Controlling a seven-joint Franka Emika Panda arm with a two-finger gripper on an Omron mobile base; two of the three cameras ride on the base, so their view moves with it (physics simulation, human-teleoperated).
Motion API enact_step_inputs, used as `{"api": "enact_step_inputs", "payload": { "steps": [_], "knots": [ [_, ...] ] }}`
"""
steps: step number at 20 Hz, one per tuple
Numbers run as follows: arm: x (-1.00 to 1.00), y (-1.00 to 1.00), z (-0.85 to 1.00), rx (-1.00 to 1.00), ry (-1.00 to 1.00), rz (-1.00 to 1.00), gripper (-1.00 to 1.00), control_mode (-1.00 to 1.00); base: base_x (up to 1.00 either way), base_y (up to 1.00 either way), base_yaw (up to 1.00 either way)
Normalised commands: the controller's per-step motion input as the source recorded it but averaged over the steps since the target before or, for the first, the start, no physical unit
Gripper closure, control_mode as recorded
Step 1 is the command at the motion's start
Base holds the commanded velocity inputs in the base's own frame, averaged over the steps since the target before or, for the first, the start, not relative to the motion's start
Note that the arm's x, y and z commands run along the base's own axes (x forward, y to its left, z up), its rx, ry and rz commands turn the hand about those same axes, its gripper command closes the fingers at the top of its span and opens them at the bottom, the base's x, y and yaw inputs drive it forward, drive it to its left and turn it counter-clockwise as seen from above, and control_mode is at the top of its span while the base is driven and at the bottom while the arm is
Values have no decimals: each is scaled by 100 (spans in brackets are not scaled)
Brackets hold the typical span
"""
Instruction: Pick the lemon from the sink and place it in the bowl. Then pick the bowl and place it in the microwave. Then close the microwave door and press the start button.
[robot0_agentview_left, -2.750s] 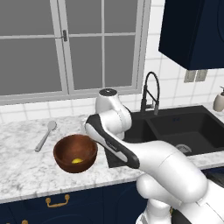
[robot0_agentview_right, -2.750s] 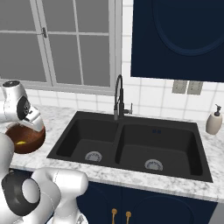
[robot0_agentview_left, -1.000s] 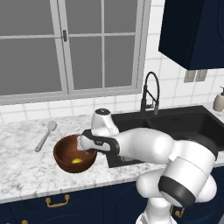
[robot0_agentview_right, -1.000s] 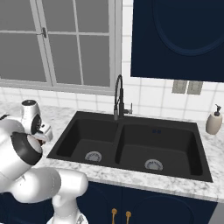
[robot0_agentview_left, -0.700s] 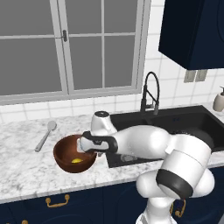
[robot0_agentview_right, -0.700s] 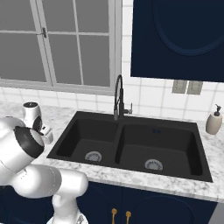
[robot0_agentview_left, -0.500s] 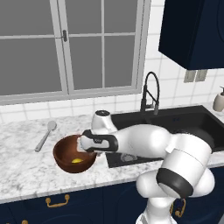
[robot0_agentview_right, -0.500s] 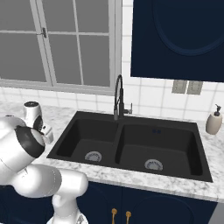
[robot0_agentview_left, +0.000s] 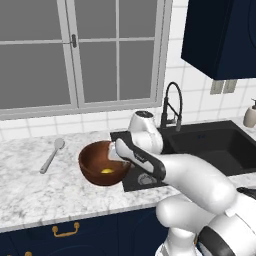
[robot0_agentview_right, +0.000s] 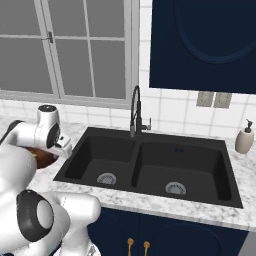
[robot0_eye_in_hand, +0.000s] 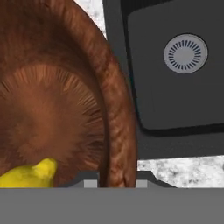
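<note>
The reddish-brown wooden bowl is at the counter's edge beside the black sink, and the yellow lemon lies inside it. My gripper is shut on the bowl's right rim. In the hand view the rim runs down between my two fingertips, with the lemon at the lower left of the bowl's floor. From the right base view a sliver of the bowl shows behind my arm, near the gripper. The microwave and its door are out of view.
A metal spoon lies on the marble counter left of the bowl. The black arched faucet stands behind the sink, and a soap dispenser at its far right. A dark upper cabinet hangs above the sink.
The jaws have gone from open to shut on the bowl's rim. The bowl has since shifted right and slightly up with the gripper, towards the sink's edge.
</note>
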Motion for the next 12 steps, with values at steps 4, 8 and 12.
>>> {"api": "enact_step_inputs", "payload": {
  "steps": [4,8,12],
  "knots": [
    [-37,-58,92,2,0,-11,100,-100,0,0,0],
    [-35,-47,87,1,0,-8,100,-100,0,0,0],
    [-37,-40,61,2,2,-6,100,-100,0,0,0]
  ]
}}
